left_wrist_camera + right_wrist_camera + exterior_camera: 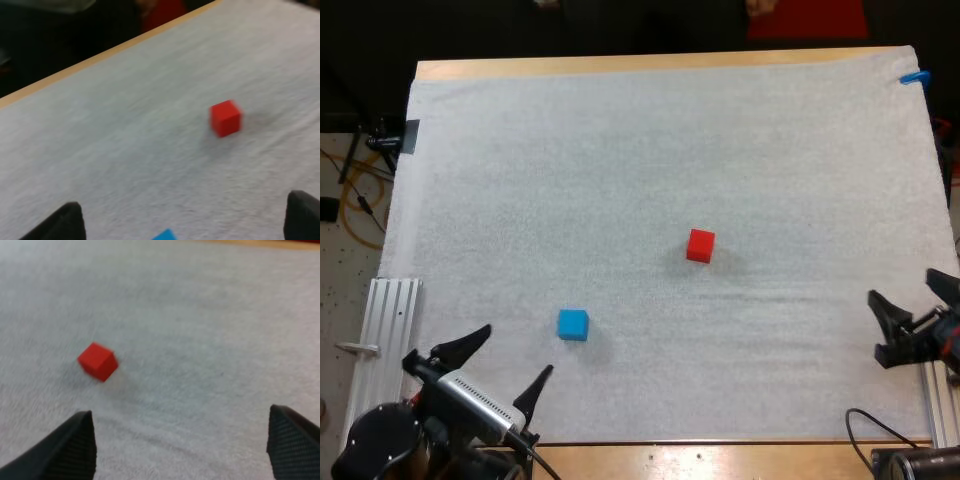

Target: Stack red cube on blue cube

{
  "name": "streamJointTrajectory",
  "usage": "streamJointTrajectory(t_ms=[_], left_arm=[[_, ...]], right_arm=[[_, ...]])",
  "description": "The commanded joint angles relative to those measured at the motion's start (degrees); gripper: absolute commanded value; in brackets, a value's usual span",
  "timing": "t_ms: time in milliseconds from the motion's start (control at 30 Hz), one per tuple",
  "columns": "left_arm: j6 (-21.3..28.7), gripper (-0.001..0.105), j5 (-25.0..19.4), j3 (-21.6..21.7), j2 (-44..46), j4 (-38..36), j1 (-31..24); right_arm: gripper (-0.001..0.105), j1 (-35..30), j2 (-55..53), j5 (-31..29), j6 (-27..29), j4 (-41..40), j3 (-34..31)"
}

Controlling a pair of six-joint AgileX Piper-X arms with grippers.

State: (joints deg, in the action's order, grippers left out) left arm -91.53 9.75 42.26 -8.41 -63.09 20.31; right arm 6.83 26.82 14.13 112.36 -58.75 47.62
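Note:
A red cube (700, 245) rests on the white mat (620, 150) a little right of centre. A blue cube (573, 324) lies nearer the front, to the left of the red one. My left gripper (508, 365) hovers open at the front left, just short of the blue cube. At the right edge my right gripper (910, 300) stands open, well away from the red cube. The left wrist view has the red cube (225, 118) ahead and a corner of the blue cube (165, 235) between the fingers (62, 224). In the right wrist view the red cube (98, 361) lies ahead of the fingers (67, 450).
An aluminium rail (385, 335) lies along the mat's left edge near my left arm. Another rail (940, 400) sits at the right under my right arm. The table's wooden rim (650, 64) runs along the far side.

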Motion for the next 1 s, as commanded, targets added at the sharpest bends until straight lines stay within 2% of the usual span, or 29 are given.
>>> streamJointTrajectory(t_ms=[0,233,367,467,800,967], left_arm=[[0.35,0.076,1.61,1.34,-1.47,-0.74,1.68],[0.35,0.076,3.49,3.13,-6.43,-3.58,3.86],[0.35,0.076,3.55,3.13,-8.02,-3.58,3.86],[0.35,0.076,3.55,3.13,-8.66,-3.58,3.86],[0.35,0.076,3.55,3.13,-8.73,-3.58,3.86],[0.35,0.076,3.55,3.13,-8.73,-3.58,3.86]], right_arm=[[0.069,1.89,3.03,1.12,2.14,-0.73,1.70],[0.069,11.99,16.19,0.83,5.41,-0.14,8.12],[0.069,18.82,26.75,-4.33,8.44,1.02,12.88],[0.069,21.63,34.80,-7.51,8.81,3.12,15.78],[0.069,22.88,59.24,-8.28,8.31,5.44,27.38],[0.069,24.52,66.69,-9.27,8.31,6.84,30.50]])
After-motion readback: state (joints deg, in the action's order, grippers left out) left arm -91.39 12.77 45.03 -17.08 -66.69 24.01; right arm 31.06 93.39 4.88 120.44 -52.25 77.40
